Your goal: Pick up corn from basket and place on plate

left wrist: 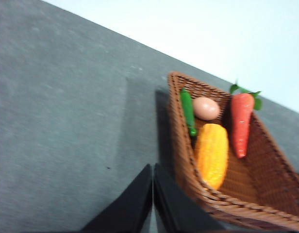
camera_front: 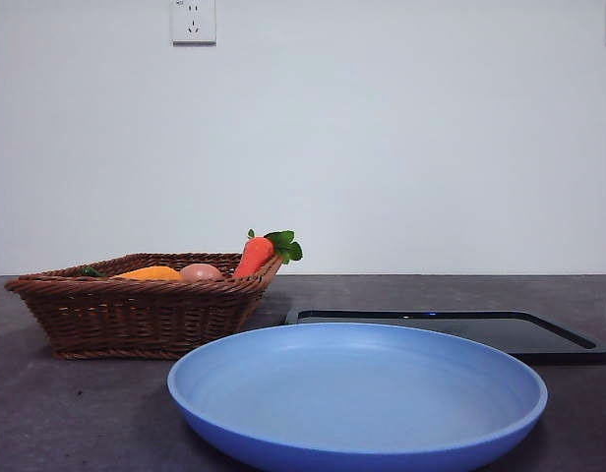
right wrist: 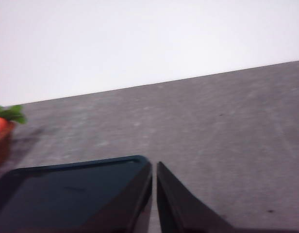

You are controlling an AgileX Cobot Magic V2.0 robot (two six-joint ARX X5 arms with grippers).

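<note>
The corn [left wrist: 211,154] lies in the brown wicker basket [left wrist: 273,162], an orange-yellow cob beside a carrot [left wrist: 241,122], an egg-like ball [left wrist: 206,108] and a green pepper [left wrist: 188,111]. In the front view only the corn's top [camera_front: 151,273] shows above the rim of the basket [camera_front: 136,315], which stands at the left. The blue plate [camera_front: 357,398] sits near and large in the front middle. My left gripper [left wrist: 153,170] is shut, hovering above the table just outside the basket's wall. My right gripper [right wrist: 154,167] is shut too, over the table by the black tray.
A flat black tray [camera_front: 480,329] lies behind the plate on the right; its corner [right wrist: 67,194] shows in the right wrist view. The carrot [camera_front: 256,254] leans on the basket's right rim. A white wall with a socket [camera_front: 193,21] stands behind.
</note>
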